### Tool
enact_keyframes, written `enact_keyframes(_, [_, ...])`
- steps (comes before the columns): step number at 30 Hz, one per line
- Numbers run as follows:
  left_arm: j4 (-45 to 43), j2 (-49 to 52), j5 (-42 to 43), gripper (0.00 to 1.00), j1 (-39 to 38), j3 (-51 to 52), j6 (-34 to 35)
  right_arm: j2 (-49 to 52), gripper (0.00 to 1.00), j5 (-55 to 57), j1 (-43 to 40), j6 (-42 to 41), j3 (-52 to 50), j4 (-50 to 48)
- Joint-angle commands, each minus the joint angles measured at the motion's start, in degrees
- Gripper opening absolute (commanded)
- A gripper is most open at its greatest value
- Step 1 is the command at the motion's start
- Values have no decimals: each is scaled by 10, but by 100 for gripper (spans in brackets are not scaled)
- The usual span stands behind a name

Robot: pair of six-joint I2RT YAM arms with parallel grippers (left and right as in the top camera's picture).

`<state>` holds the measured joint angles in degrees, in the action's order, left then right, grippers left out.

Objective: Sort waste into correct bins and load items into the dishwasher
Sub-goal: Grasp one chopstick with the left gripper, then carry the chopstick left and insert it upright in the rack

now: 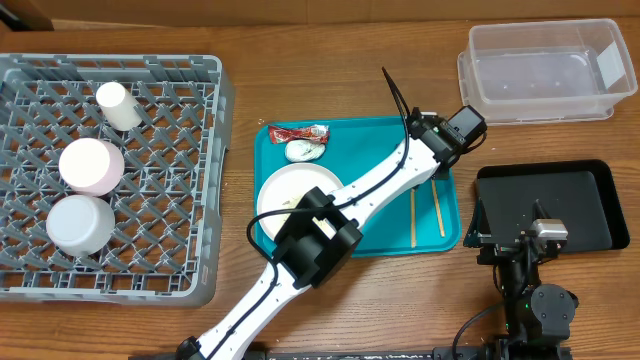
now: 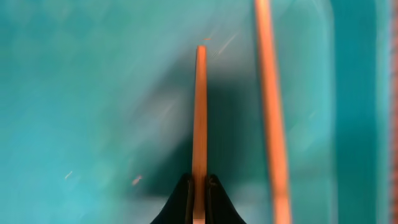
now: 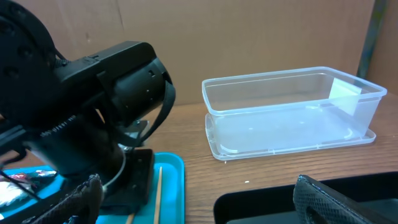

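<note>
My left gripper (image 1: 433, 172) (image 2: 199, 190) is down on the right part of the teal tray, shut on the end of one wooden chopstick (image 2: 200, 112). The other chopstick (image 2: 272, 124) lies beside it; both show in the overhead view (image 1: 425, 213). A red wrapper (image 1: 299, 132), a crumpled white wrapper and a large white plate (image 1: 290, 195) are on the tray. The grey dish rack (image 1: 190, 270) holds a white cup (image 1: 118, 104) and two pale upturned bowls (image 1: 90, 165). My right gripper (image 1: 490, 236) (image 3: 199, 211) is open and empty by the black tray (image 1: 580, 205).
The clear tub (image 1: 545, 70) (image 3: 292, 112) stands at the back right, empty. The teal tray (image 1: 380, 135) (image 3: 171, 180) lies mid-table, and the left arm crosses over its plate. The black tray (image 3: 261, 208) lies just under my right gripper.
</note>
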<state>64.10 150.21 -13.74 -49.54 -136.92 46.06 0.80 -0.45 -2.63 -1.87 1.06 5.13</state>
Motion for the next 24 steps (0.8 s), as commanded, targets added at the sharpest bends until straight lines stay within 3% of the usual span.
enact_keyframes(1, [56, -25, 29, 4, 22, -36, -50, -6, 100, 4, -3, 2, -6, -3])
enact_keyframes(8, [200, -106, 28, 4, 90, -138, -180, -6, 100, 4, -3, 2, -6, -3])
enact_keyframes(10, [250, -150, 24, 4, 137, -149, -254, -6, 100, 4, -3, 2, -6, -3])
enact_keyframes(13, [300, -186, -4, 4, 202, -149, -284, -6, 100, 4, -3, 2, -6, -3])
enact_keyframes(19, [304, -197, -36, 4, 342, -147, -371, -6, 100, 4, -3, 2, -6, -3])
enact_keyframes(24, [282, -176, 34, 4, 452, -146, -416, -6, 100, 4, -3, 2, -6, -3])
